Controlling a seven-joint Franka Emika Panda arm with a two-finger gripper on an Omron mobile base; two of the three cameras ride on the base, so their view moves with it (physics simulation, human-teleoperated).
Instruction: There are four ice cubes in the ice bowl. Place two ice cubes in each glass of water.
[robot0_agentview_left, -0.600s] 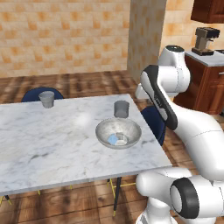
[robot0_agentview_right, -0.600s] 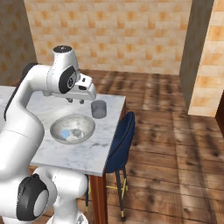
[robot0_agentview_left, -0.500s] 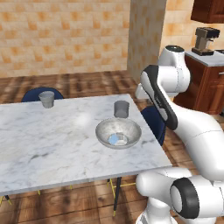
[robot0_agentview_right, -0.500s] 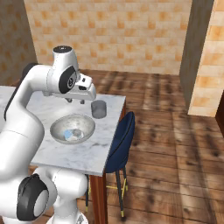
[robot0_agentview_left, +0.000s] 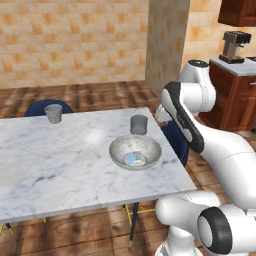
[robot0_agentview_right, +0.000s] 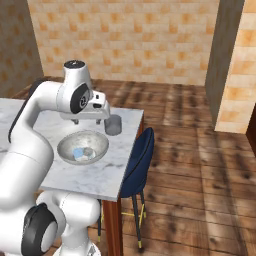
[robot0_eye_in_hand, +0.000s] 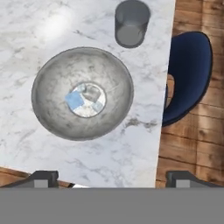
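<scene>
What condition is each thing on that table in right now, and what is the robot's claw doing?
ice bowl: upright on the marble table, ice in its middle.
ice cubes: clustered in the bowl, none moved yet.
near glass: upright beside the bowl, no ice visible inside.
far glass: upright at the table's far edge.
gripper: open, above the bowl, holding nothing.

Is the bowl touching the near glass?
Apart. Hand view shows bare marble between the bowl and the glass.

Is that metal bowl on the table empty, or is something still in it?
Not empty. The ice bowl holds pale blue-white ice cubes clustered at its bottom; their number cannot be told.
</scene>
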